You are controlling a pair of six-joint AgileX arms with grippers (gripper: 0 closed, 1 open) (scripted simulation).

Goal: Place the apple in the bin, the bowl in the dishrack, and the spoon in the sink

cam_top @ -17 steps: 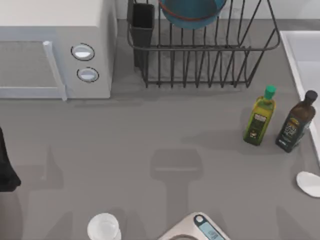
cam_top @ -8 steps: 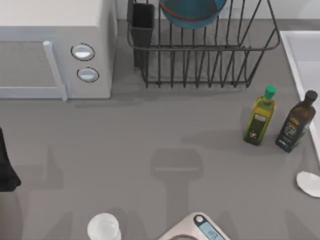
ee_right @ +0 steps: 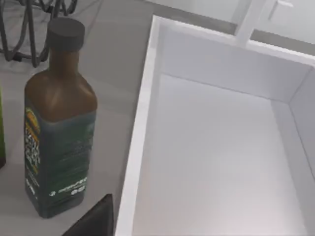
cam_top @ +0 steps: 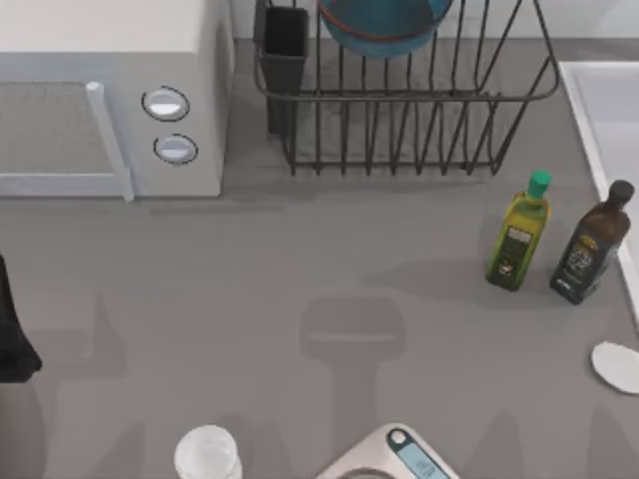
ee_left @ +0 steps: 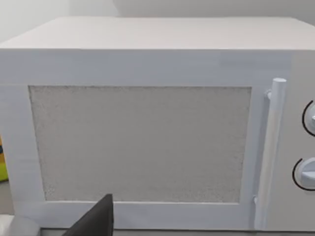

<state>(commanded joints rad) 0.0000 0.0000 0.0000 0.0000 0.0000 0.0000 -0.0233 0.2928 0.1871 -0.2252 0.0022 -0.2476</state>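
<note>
At the top view's left edge a black shape (cam_top: pixel 12 329) is seen, and what it is cannot be told. The white microwave (cam_top: pixel 110 95) is set at the table's (cam_top: pixel 300 259) back left, and it is faced by the left gripper (ee_left: pixel 93 220), of which a dark wedge is seen in the left wrist view; whether that hand is released or clenched cannot be told. A clear cup (cam_top: pixel 207 454) is stood near the front edge, with a kitchen scale (cam_top: pixel 397 455) to its right. The dishrack (cam_top: pixel 419 120) is placed at the back, just right of the microwave, with its dark utensil cup (cam_top: pixel 285 45) at the left corner. The bowl (cam_top: pixel 384 22) is held inside the dishrack, tilted among the bars. Farther right, a green-capped bottle (cam_top: pixel 519 235) and a dark bottle (cam_top: pixel 591 244) are stood upright side by side, the dark one just beside the sink (cam_top: pixel 599 110). The spoon (cam_top: pixel 616 366) is laid on the table near the right edge, in front of the bottles and outside the sink. The right gripper (ee_right: pixel 93 219) is held near the dark bottle and the sink's rim; its state cannot be told either.
</note>
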